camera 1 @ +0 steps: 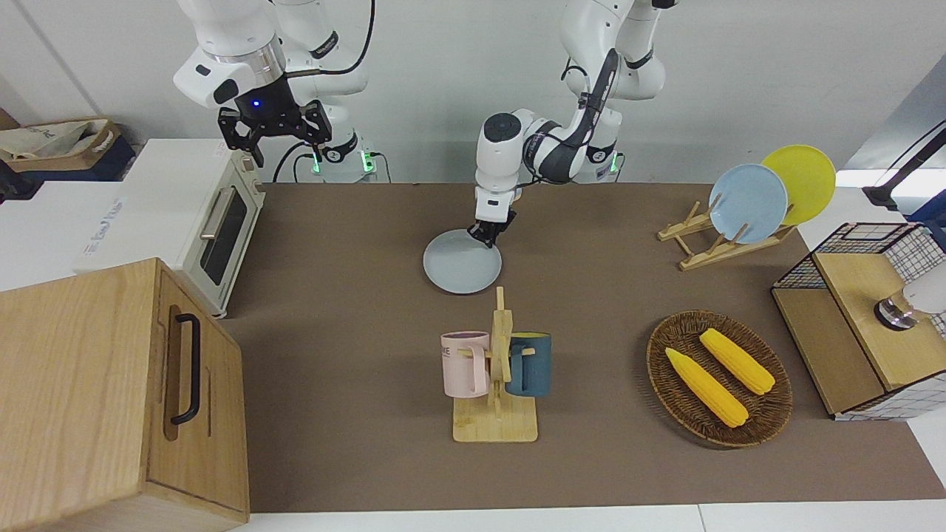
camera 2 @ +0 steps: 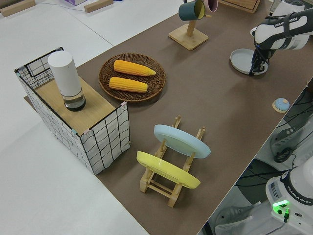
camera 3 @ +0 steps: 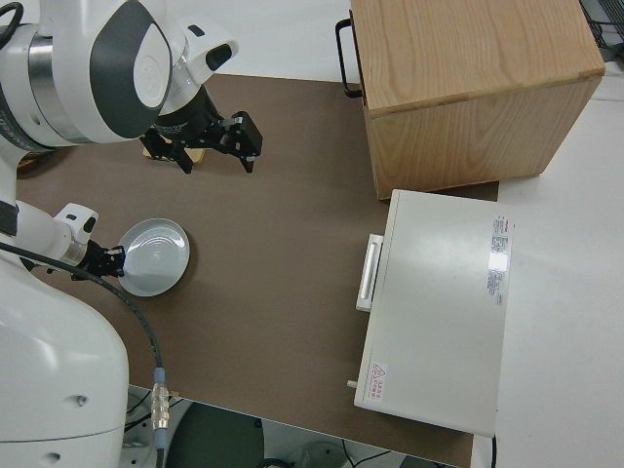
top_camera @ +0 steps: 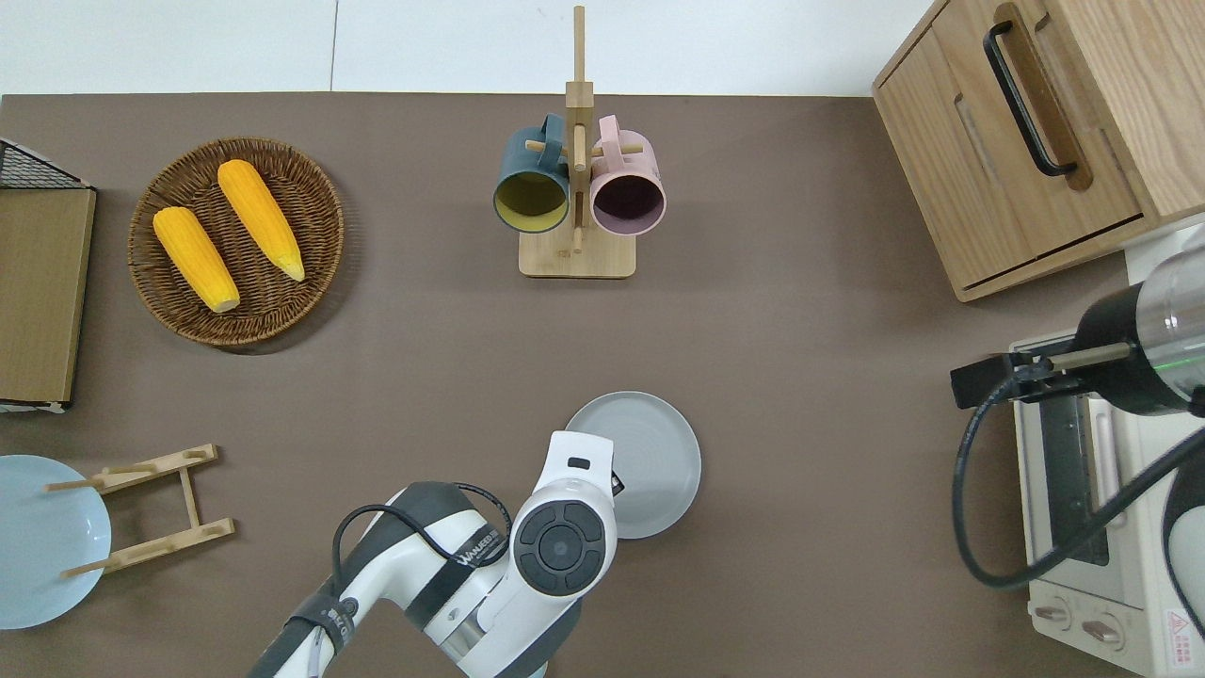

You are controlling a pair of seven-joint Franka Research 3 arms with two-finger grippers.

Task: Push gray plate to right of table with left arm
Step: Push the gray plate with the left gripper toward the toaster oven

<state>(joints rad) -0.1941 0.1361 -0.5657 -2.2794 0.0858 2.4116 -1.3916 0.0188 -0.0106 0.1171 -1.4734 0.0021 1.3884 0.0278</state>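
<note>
The gray plate [camera 1: 462, 261] lies flat near the middle of the surface [camera 1: 355, 310], on the robots' side of the mug rack [camera 1: 494, 377]; it looks rigid, light and likely to slide readily, so a low push against its rim on the left arm's side should suit. The left gripper [camera 1: 488, 232] is down at that rim; its fingers are closed. The right arm is parked, and bare surface lies between plate and toaster oven [camera 1: 214, 222].
</note>
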